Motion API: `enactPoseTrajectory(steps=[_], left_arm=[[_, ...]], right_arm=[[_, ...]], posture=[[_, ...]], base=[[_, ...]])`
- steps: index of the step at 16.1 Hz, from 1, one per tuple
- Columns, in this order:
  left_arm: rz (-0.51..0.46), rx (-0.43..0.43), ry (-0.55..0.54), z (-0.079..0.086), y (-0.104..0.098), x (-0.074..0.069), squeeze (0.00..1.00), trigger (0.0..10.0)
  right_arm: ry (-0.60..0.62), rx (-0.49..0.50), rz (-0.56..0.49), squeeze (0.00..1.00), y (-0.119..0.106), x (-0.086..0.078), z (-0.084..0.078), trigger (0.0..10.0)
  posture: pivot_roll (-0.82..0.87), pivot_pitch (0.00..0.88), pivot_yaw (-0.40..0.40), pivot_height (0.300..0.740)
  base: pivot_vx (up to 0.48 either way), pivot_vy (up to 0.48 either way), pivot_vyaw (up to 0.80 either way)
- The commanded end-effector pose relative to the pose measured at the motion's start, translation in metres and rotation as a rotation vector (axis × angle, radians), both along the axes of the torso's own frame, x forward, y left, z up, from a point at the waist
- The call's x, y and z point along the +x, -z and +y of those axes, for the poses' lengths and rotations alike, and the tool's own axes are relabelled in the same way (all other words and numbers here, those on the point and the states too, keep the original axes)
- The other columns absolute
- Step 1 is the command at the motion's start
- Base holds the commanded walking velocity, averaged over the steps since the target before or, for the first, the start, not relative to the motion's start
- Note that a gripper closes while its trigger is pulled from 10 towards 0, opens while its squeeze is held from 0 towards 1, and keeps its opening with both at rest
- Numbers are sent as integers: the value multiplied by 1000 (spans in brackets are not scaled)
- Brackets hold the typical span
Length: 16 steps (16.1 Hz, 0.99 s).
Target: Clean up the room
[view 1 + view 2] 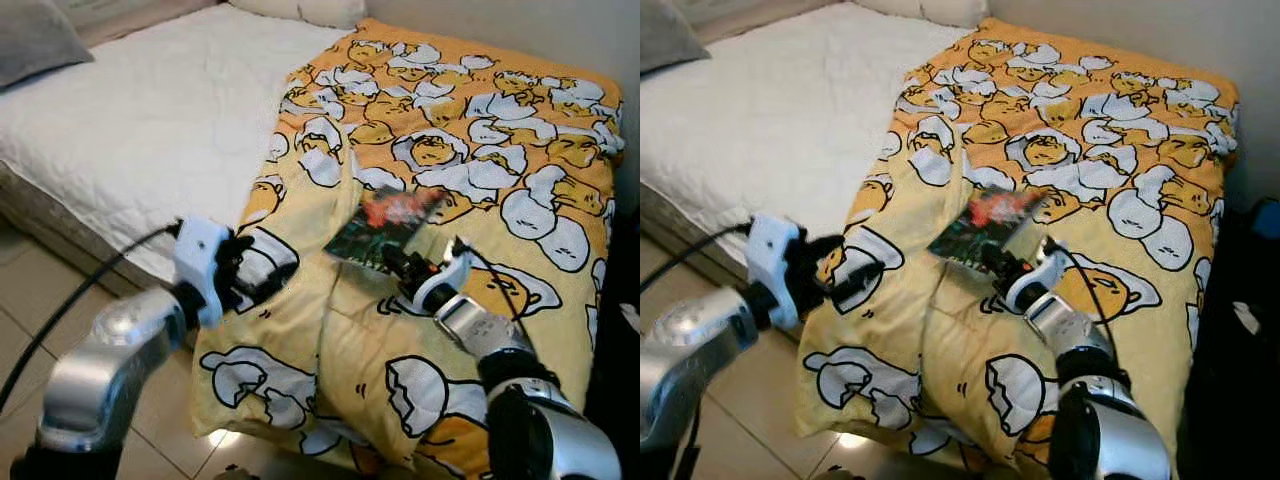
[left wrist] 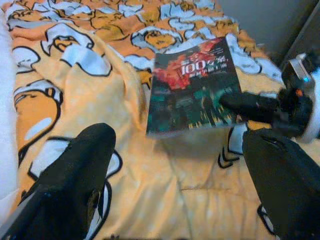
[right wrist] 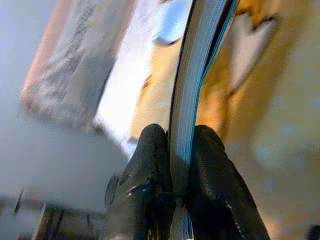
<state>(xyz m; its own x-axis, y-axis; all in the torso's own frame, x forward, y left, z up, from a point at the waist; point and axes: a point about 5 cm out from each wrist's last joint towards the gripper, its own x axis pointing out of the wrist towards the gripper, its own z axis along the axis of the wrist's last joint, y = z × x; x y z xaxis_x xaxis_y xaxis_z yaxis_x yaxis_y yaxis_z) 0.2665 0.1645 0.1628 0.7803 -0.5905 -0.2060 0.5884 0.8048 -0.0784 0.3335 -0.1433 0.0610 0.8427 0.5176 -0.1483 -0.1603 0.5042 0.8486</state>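
Note:
A thin book with a dark green and red cover is held tilted above the yellow egg-print quilt on the bed. My right gripper is shut on the book's near edge; in the right wrist view its two black fingers pinch the page block. My left gripper hovers open over the quilt's left edge, a little left of the book. In the left wrist view the book sits ahead between the two spread left fingers, and the right gripper shows holding it.
The white mattress stretches left of the quilt, with a grey pillow at its far corner. Tiled floor runs along the bed's near side. A dark object stands at the bed's right.

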Motion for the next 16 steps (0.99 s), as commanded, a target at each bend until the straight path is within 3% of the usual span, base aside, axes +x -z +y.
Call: enactPoseTrajectory(steps=[1, 4, 6, 7, 8, 9, 10, 12, 14, 16], left_arm=[[-14, -37, 9, 5, -6, 7, 1000, 10000], [-41, -159, -25, 16, -19, 26, 1000, 10000], [14, -364, -88, 34, -20, 41, 1000, 10000], [40, -422, -97, 39, -16, 44, 576, 10000], [54, -440, -89, 41, -13, 44, 576, 10000], [78, -455, -62, 38, -8, 44, 90, 10000], [123, -493, -10, 33, 1, 43, 0, 10000], [168, -591, 90, 28, 4, 43, 0, 10000], [149, -826, 214, 25, -17, 46, 0, 10000], [166, -849, 292, 20, -21, 43, 0, 10000]], right_arm=[[-75, -21, -92, 0, -14, 3, 0, 0], [-178, -24, -197, 0, -29, 1, -4, 0], [-274, 79, -348, 0, -56, -6, -11, 0], [-319, 135, -401, 0, -67, -10, -11, 0], [-343, 157, -424, 0, -71, -13, -11, 0], [-370, 184, -437, 0, -74, -15, -9, 0], [-426, 240, -456, 0, -78, -21, -5, 0], [-533, 286, -469, 0, -81, -33, 5, 0], [-615, 278, -449, 0, -79, -43, 12, 0], [-635, 281, -444, 0, -80, -47, 14, 0]], posture=[[-35, 0, 40, 740], [-38, 0, 46, 740], [-34, 0, 44, 740], [-40, 0, 49, 740], [-41, 0, 51, 740], [-29, 0, 48, 740], [-19, 0, 53, 740], [-33, 0, 68, 740], [-36, 0, 77, 740], [-37, 0, 84, 740]], base=[[0, 0, 0], [0, 0, 0], [0, 0, 0], [0, 0, 0], [0, 0, 0], [0, 0, 0], [0, 0, 0], [0, 0, 0], [0, 0, 0], [0, 0, 0]])
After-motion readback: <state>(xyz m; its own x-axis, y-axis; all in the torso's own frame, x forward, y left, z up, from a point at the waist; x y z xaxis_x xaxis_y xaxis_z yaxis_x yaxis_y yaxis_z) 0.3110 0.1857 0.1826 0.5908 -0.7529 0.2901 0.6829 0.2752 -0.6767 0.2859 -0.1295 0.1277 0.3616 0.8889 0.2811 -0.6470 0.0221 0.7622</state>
